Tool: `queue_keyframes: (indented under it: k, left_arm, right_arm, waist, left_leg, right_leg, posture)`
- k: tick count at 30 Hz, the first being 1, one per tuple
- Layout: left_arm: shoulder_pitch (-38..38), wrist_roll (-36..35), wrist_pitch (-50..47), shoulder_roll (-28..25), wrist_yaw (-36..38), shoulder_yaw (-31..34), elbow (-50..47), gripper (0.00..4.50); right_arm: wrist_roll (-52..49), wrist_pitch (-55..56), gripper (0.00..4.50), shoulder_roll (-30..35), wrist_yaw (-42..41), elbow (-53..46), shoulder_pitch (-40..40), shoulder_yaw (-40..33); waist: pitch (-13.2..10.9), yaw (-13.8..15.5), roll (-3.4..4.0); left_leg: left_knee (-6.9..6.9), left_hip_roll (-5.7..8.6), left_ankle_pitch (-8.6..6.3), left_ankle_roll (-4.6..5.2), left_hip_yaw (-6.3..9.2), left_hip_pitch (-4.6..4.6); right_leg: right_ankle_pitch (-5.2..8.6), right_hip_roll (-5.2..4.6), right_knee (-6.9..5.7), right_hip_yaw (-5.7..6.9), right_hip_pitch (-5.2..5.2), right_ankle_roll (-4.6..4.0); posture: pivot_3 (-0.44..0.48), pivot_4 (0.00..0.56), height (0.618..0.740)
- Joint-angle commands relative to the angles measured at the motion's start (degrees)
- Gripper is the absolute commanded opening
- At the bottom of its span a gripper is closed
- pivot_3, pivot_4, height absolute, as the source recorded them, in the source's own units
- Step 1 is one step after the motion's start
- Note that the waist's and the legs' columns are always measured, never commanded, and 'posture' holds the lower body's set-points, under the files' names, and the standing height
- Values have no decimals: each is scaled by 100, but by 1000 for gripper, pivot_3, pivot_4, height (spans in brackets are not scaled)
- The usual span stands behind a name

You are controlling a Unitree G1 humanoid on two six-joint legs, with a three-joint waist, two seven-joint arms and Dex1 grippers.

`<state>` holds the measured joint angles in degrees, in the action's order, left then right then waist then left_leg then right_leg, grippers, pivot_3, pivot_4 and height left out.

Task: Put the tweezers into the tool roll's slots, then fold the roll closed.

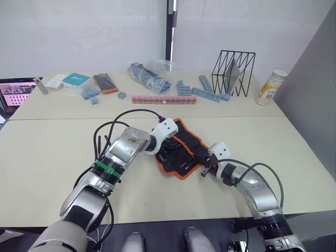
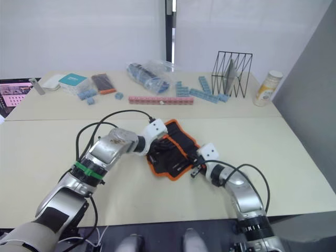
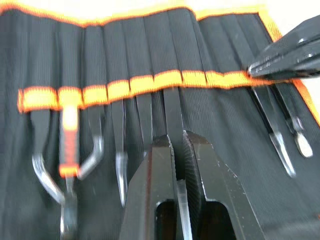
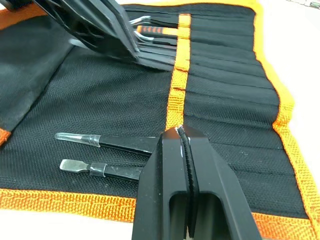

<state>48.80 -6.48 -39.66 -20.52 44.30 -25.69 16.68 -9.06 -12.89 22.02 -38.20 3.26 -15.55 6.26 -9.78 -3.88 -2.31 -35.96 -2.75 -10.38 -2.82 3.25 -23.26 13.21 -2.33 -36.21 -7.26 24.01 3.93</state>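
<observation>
**Black fabric roll lies open, both grippers at its slots**

Black fabric with orange binding is seen spread flat near the middle of the table (image 1: 47,157): the tool roll (image 1: 184,149), unfolded, inner face up. An orange strip crosses its inner face, and the slots (image 3: 145,80) run in a row beneath it. The left gripper (image 3: 179,150) is placed over the roll from its far-left side, its two black fingers clamped on one of the tweezers (image 3: 173,107), whose upper end is tucked under the strip. Other tweezers are seated in neighbouring slots, tips showing. The right gripper (image 4: 181,137) is set at the roll's near-right edge, fingers pressed together at the orange strip, with nothing seen between them. Two tweezers lie just beside it, ends in the slots
</observation>
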Motion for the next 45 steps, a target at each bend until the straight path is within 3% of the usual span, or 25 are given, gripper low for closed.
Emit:
queue_keyframes:
  k: [1,8,13,15,20,26,31,37,45]
  left_arm:
    - [4,235,548,275,-195,82,342,11]
    - [110,402,1169,747,-502,432,1141,11]
    - [92,302,934,739,-159,590,1174,11]
    - [10,187,681,664,-14,693,969,831]
    - [-254,25,247,328,236,889,287,2388]
    - [-752,-777,-50,-383,498,1948,-1229,4400]
    - [-1068,-1295,-149,-796,347,2945,-1725,4470]
    - [-1794,-1350,90,-1303,-268,4081,-1819,4470]
    - [-3673,-1375,1557,-1121,-1011,5549,-2365,4470]
  right_arm:
    - [118,-212,0,0,7,188,153,138]
    - [121,-256,0,16,41,100,197,132]
    - [117,-252,0,21,42,115,188,148]
    - [108,-250,0,28,40,126,180,141]
    - [129,-227,0,67,18,179,150,149]
    - [134,-163,0,107,-103,358,37,159]
    - [178,-84,0,158,-203,596,-100,205]
    - [191,48,0,206,-348,900,-321,215]
    - [222,298,0,206,-573,1387,-706,296]
  waist:
    - [0,5,0]
    - [1,5,0]
    - [1,0,0]
    - [1,-16,1]
    - [1,-31,2]
    - [1,-23,3]
    - [2,-12,3]
    - [1,-50,3]
    - [1,-28,-1]
  left_leg:
    - [-2,0,0,0,0,-1]
    - [-15,2,0,0,1,0]
    - [-27,4,1,1,2,1]
    - [-28,4,1,1,2,1]
    - [-20,3,1,1,2,4]
    - [-19,1,1,2,1,4]
    - [-25,1,1,2,1,7]
    - [-12,-1,1,1,1,53]
    - [-11,-6,0,1,-12,79]
  right_leg:
    - [-1,0,0,0,0,2]
    - [-5,0,1,-2,-8,9]
    - [-9,0,1,-3,-16,15]
    - [-9,0,1,-4,-18,15]
    - [-9,0,0,-4,-16,14]
    - [-10,0,-6,-6,-9,13]
    - [-10,0,0,-5,-18,14]
    - [-6,0,7,-3,-58,8]
    - [17,-7,20,-3,-83,-34]
  posture:
    - [0,150,737]
    - [0,150,737]
    - [0,150,737]
    - [0,150,737]
    - [0,150,737]
    - [0,150,737]
    - [0,150,737]
    - [0,150,737]
    - [0,150,737]
